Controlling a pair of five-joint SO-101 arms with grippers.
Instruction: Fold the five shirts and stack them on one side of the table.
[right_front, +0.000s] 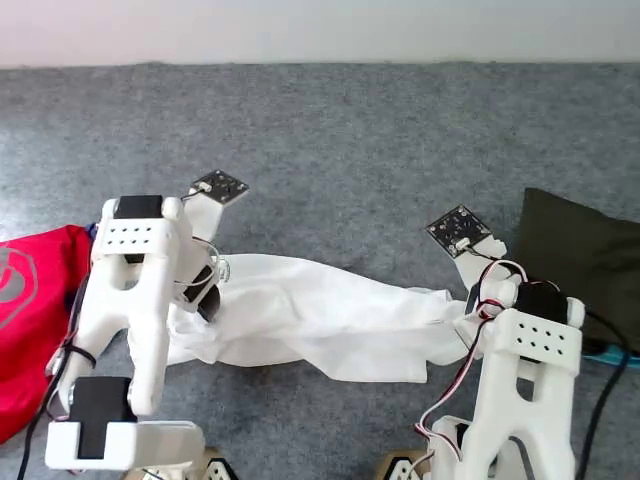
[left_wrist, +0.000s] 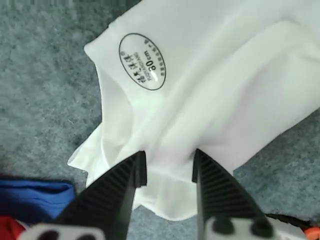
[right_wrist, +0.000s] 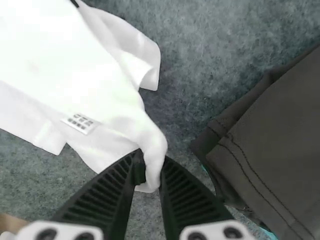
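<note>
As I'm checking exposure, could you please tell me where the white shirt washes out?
High view: white shirt evenly lit, folds readable. Left wrist view: bright, folds fainter. Right wrist view: its upper part blown out, while the dark shirt keeps its seams.

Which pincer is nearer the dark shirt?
Right. The right pincer holds one end of the white shirt, beside the dark shirt; the left pincer is part open at its opposite end, farther away.
</note>
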